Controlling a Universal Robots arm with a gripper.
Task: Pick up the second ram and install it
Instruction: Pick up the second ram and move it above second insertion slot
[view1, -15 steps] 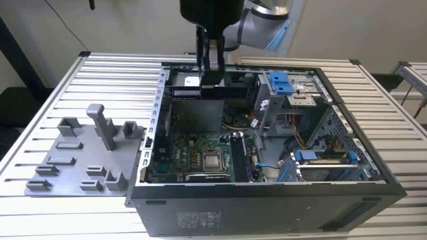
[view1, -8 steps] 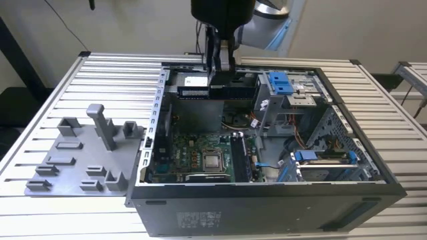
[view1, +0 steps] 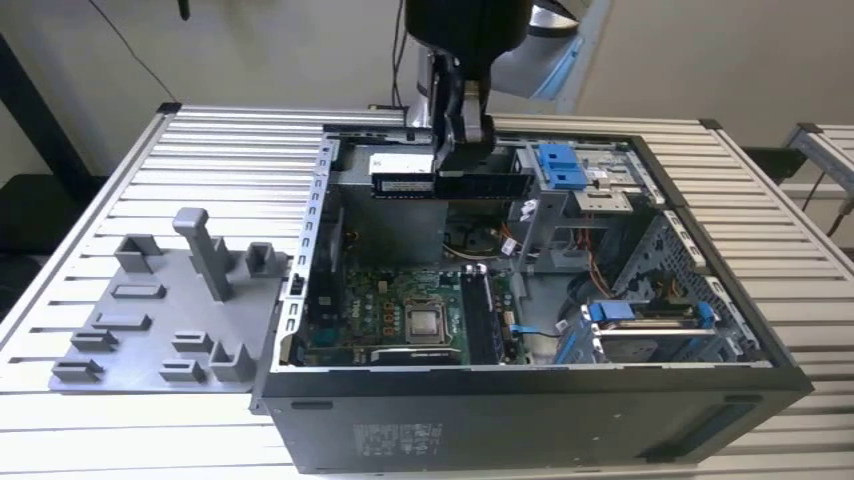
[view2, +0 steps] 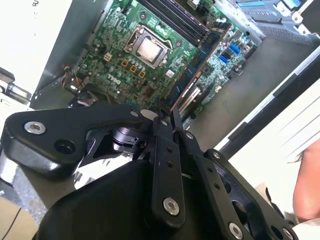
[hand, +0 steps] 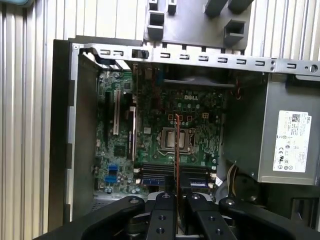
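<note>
The second ram (view1: 400, 186) hangs level above the rear of the open computer case (view1: 534, 400), and my gripper (view1: 462, 168) is shut on its middle from above. In the first wrist view the second ram (hand: 176, 150) appears edge-on as a thin line running out from between the fingertips (hand: 165, 197), over the green motherboard (hand: 150, 135) and its processor socket (hand: 177, 140). The second wrist view shows the second ram (view2: 200, 62) reaching from the gripper (view2: 167, 117) toward the black memory slots (view2: 175, 17). These memory slots (view1: 487, 315) lie well below the stick.
A grey plastic holder tray (view1: 160, 310) lies on the slatted table at the exterior view's left of the case. Inside the case are the power supply (hand: 280, 140), blue drive brackets (view1: 561, 165) and cables. A person's arm (view2: 307, 185) is close by in the second wrist view.
</note>
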